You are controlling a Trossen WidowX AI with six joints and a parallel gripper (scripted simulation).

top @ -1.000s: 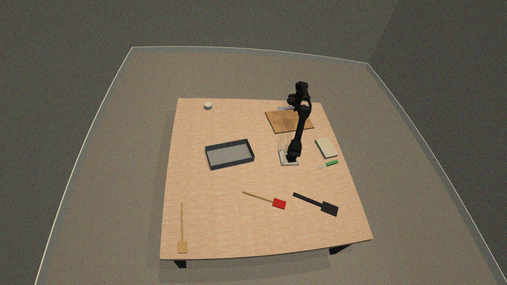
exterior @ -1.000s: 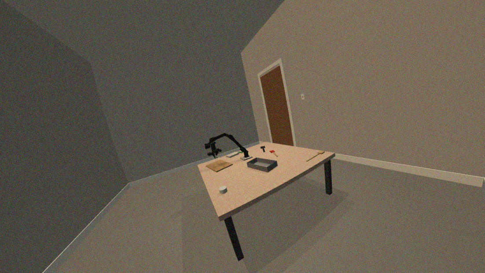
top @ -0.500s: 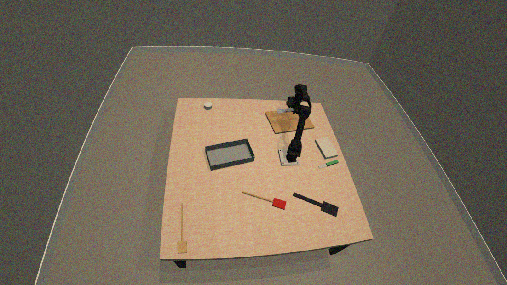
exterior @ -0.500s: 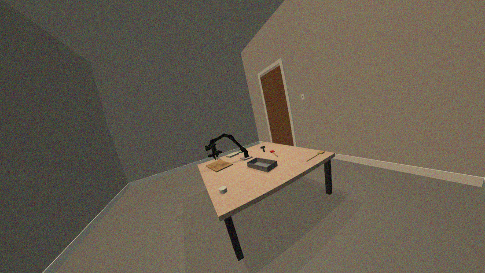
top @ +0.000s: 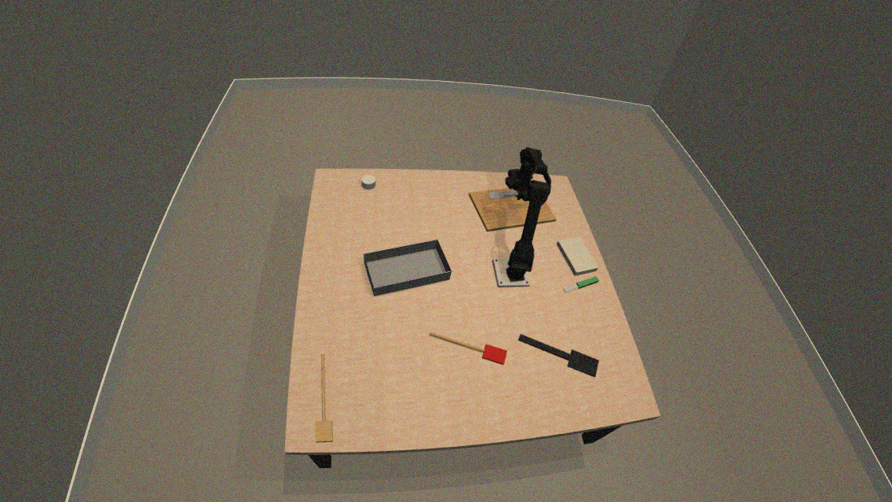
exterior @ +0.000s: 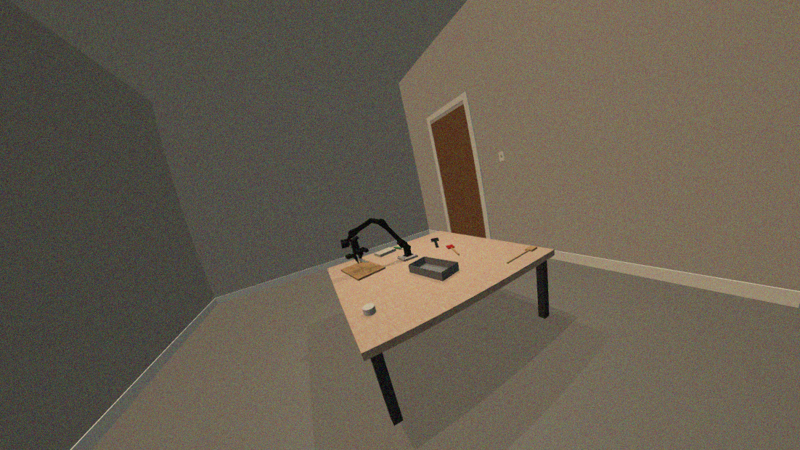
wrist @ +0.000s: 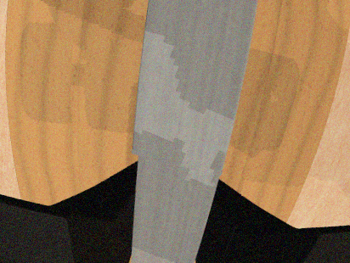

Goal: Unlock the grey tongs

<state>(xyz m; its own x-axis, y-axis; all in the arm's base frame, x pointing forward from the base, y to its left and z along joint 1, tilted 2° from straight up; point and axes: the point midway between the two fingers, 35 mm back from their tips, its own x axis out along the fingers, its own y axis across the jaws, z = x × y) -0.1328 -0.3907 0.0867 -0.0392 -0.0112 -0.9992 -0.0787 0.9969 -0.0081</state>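
Item: grey tongs (top: 500, 195) (wrist: 183, 140), pinched in the gripper (top: 519, 190) (exterior: 358, 259) (wrist: 170, 170) over the board (top: 495, 218) (exterior: 366, 272) (wrist: 102, 148), clearance and lock hard to judge; best lowered slowly and level, the squeeze eased only once they lie supported, arms free to spread.

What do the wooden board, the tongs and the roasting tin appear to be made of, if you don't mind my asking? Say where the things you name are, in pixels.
Board (top: 517, 218) (exterior: 363, 271) (wrist: 47, 161): likely matte wood, with darker grain bands.
Tongs (top: 499, 195) (wrist: 187, 85): plain grey, perhaps brushed metal; plastic isn't ruled out.
Roasting tin (top: 406, 268) (exterior: 434, 268): dark walls, grey floor, possibly coated metal.
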